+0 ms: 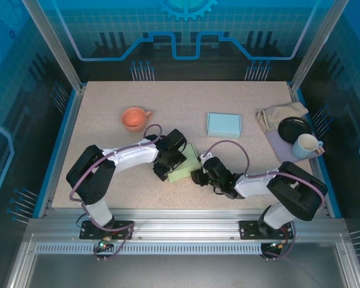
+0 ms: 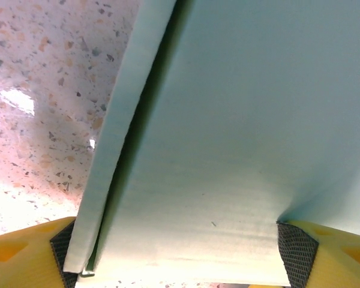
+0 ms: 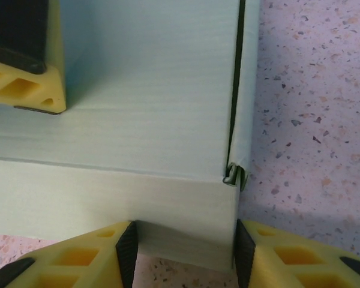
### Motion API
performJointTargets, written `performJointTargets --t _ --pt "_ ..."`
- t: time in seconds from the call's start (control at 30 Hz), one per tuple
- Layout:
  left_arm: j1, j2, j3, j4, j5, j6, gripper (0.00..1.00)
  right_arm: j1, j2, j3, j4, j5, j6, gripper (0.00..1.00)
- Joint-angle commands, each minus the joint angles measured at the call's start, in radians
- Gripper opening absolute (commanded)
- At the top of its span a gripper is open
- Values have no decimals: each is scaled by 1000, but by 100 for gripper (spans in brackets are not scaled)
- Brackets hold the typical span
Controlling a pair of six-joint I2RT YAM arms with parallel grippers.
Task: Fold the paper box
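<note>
The pale green paper box (image 1: 186, 165) lies on the speckled table between both arms. My left gripper (image 1: 167, 161) holds its left side. In the left wrist view the box (image 2: 228, 132) spans the space between the yellow fingers (image 2: 24, 258), touches both black pads, and its panel buckles at the right pad. A side flap stands slightly apart along the left. My right gripper (image 1: 199, 175) holds the near right corner. There the box (image 3: 144, 120) sits between the pads (image 3: 127, 249) of the gripper (image 3: 183, 252), its wall dented. The left arm's finger (image 3: 24, 84) rests on top.
An orange cup (image 1: 134, 118) stands at the back left. A light blue folded box (image 1: 223, 125) lies behind the centre. At the right are a beige cloth (image 1: 280, 114), a black plate (image 1: 295, 128) and a light blue mug (image 1: 306, 146) on a purple mat (image 1: 279, 147).
</note>
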Motion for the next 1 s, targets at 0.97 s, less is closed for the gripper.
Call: performJointTargets --t 0.97 --pt "49 46 -87 -43 -41 -2 84 -101 -293 -69 -119 -87 54 28"
